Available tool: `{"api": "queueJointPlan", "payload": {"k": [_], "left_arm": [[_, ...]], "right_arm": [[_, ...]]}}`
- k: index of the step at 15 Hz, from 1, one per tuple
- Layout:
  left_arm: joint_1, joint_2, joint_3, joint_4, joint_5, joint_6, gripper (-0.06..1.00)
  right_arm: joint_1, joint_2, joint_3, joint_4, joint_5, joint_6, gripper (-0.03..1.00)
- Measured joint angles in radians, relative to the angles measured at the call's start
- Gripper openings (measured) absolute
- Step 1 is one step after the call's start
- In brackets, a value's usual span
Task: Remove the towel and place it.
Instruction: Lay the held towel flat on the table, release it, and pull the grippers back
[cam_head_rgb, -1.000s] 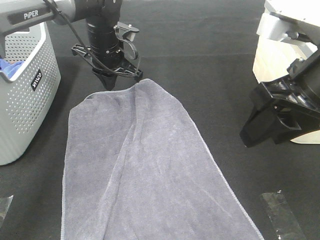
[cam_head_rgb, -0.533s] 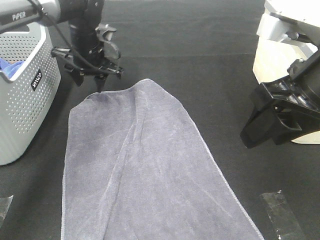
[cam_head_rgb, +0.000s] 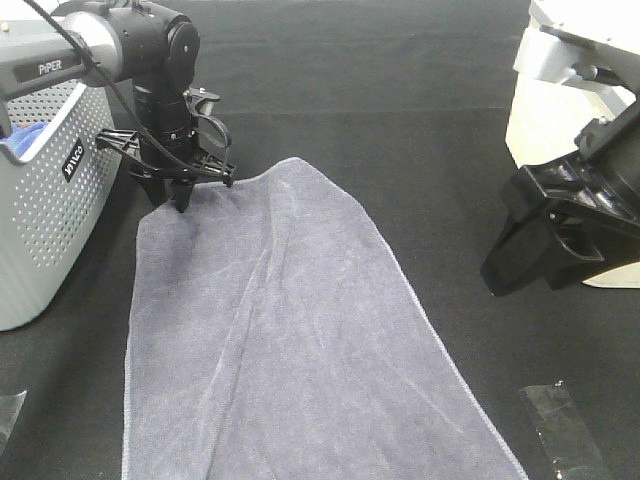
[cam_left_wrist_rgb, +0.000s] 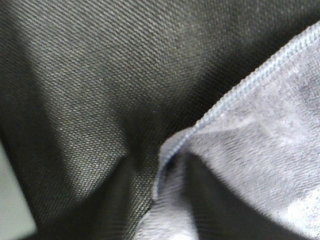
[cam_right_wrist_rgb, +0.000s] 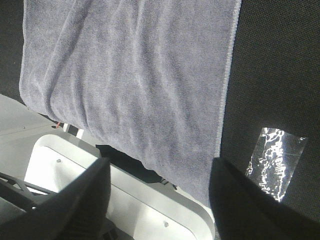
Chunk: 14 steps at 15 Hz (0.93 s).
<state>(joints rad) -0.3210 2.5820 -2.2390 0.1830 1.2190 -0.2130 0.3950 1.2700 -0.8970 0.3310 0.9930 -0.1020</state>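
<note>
1. Left claw (cam_head_rgb: 168, 200) points straight down at the far-left corner of the towel (cam_head_rgb: 290, 330). In the left wrist view its fingers (cam_left_wrist_rgb: 225, 205) stand apart, with the stitched corner hem bunched between them. As far as can be seen, they are not pinched shut on it.
2. The slate-grey terry towel is out of the laundry basket (cam_head_rgb: 50, 220) and spread flat on the black cloth-covered table (cam_head_rgb: 420, 90). It runs from the far-left part down to the near edge, and the right wrist view shows it draping over that edge.
3. Removal looks done and the placing nearly so. What seems left is a last tidy of that far corner, or simply lifting the arm clear.
4. At the table's left edge stands the grey perforated basket with a brighter blue cloth (cam_head_rgb: 25, 140) inside. It sits just beside the towel's left hem and crowds the left arm's room to move.
5. A scrap of clear film (cam_head_rgb: 8, 410) lies at the near-left corner. A strip of shiny tape (cam_head_rgb: 560, 430) lies toward the near-right corner, apart from the towel's right hem.
6. Right claw (cam_right_wrist_rgb: 160, 162) sits parked by the right edge with its fingers wide apart and empty, well apart from the left arm. Nothing lies on the towel itself.
</note>
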Motion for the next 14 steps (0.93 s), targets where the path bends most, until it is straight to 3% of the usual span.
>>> {"api": "queueJointPlan", "payload": {"k": [4, 5, 10, 11, 14], "left_arm": [[0.000, 0.015, 0.000, -0.007, 0.000, 0.020, 0.04], [0.000, 0.015, 0.000, -0.007, 0.000, 0.031, 0.02], [0.000, 0.015, 0.000, -0.034, 0.000, 0.058, 0.01], [0.000, 0.015, 0.000, -0.053, 0.000, 0.068, 0.01], [0.000, 0.014, -0.002, -0.080, 0.000, 0.076, 0.01]], "right_arm": [[0.000, 0.000, 0.000, -0.007, 0.000, 0.000, 0.56], [0.000, 0.000, 0.000, -0.012, -0.001, 0.000, 0.56], [0.000, 0.004, -0.007, -0.015, -0.140, -0.007, 0.56], [0.000, 0.030, -0.038, -0.009, -0.188, -0.047, 0.56], [0.000, 0.157, -0.156, 0.081, -0.215, -0.184, 0.56]]}}
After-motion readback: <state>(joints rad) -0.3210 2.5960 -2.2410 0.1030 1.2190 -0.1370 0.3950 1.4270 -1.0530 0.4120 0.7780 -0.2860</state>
